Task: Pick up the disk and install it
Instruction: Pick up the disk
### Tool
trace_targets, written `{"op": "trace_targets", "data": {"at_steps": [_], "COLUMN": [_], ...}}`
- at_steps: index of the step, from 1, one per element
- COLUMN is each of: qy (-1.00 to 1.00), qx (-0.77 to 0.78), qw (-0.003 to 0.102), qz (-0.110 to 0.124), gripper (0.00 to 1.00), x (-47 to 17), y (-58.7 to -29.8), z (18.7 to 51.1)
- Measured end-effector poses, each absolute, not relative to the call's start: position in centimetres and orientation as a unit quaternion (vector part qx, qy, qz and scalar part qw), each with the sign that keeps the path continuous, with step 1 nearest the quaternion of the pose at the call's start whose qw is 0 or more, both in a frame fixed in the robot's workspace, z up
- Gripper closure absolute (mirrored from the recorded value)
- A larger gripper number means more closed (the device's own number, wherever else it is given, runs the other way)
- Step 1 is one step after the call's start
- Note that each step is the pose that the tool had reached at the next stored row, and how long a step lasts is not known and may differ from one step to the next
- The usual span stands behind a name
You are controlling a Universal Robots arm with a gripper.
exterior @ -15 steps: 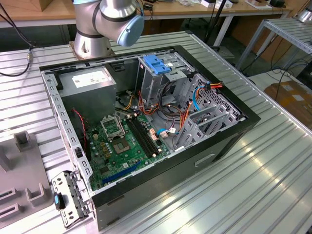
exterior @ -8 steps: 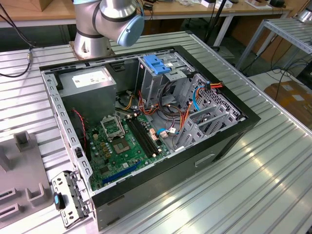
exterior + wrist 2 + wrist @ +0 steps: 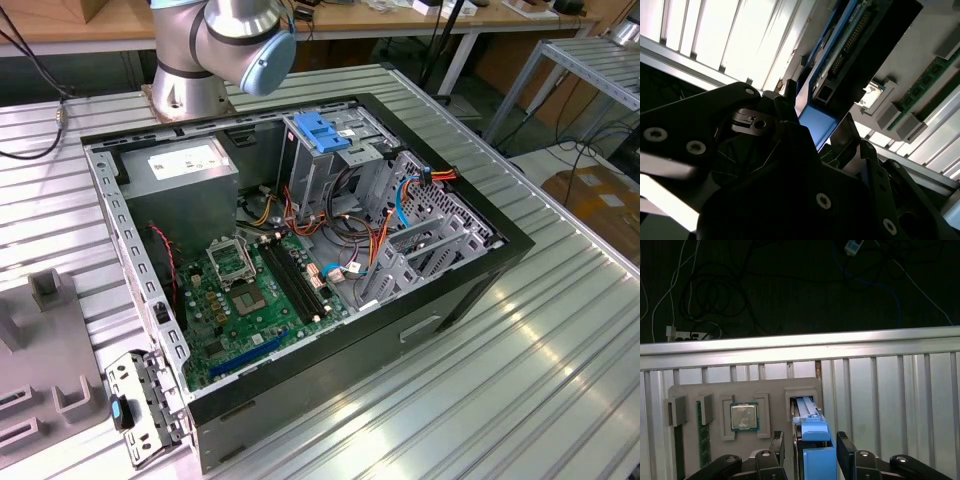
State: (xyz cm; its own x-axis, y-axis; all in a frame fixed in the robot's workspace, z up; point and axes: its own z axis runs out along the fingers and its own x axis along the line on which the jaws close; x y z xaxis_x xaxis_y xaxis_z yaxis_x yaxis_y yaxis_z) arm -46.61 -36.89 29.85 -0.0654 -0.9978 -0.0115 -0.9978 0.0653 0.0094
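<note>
A ribbed aluminium surface (image 3: 520, 370) carries an open computer case (image 3: 360, 372) lying on its side, its green motherboard (image 3: 250, 290) exposed and a blue latch (image 3: 322, 132) atop the metal drive cage. The arm (image 3: 230, 35) rises behind the case. At the exterior view's left sits a grey tray (image 3: 50, 360).

In the first wrist view that tray (image 3: 720, 395) lies near the surface's edge, with dark floor and loose cables (image 3: 790, 290) beyond. It holds a processor (image 3: 744, 416) and a memory stick (image 3: 703, 435) in separate recesses. The disk (image 3: 816, 460) stands on edge at the tray's slot beside the processor — blue rails toward the camera. The gripper (image 3: 811, 439) straddles it, fingers (image 3: 844, 442) open on either side. In the second wrist view the disk (image 3: 815, 125) runs out from between them.
</note>
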Motion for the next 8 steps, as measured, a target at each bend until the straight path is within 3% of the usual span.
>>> {"op": "trace_targets", "data": {"at_steps": [8], "qy": [0.730], "qx": [-0.684], "qw": [0.001], "qz": [0.007], "gripper": [0.46], "x": [-46.57], "y": [-36.70], "z": [29.69]}}
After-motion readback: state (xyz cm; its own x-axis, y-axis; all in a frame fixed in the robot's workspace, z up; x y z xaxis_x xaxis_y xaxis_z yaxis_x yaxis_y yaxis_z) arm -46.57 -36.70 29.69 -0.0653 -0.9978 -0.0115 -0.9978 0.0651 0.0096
